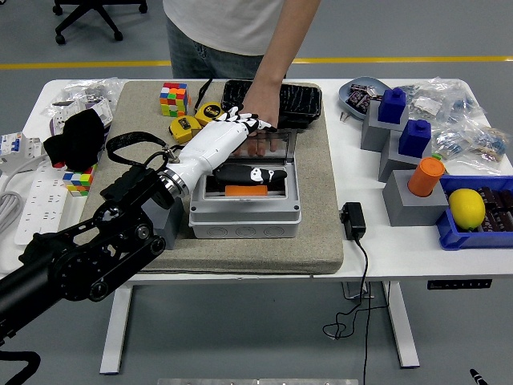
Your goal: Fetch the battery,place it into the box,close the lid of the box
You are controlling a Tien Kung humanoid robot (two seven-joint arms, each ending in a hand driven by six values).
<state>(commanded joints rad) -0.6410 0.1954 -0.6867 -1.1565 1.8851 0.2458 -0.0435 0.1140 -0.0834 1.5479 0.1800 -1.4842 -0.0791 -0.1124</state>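
Orange shows inside the grey box (pixel 244 210): that is the battery (pixel 244 190), lying flat in the open slot with its long side going left to right. So the battery looks to be in place, and the job left is shutting the lid.

The left hand (pixel 244 148) is the only robot hand in the picture. Its white fingers (pixel 248 123) are spread out and hold nothing; they lie against the clear lid (pixel 276 144), which stands up at the back of the box. Its black thumb (pixel 256 174) sticks out just over the battery. The battery is just below and in front of the fingers, and the lid is right under them.

A person's hand (pixel 258 138) reaches in from the far side and touches the lid too, just behind the robot's fingers.

To shut the box, I think the lid must tip forward and down, toward the near edge of the table.
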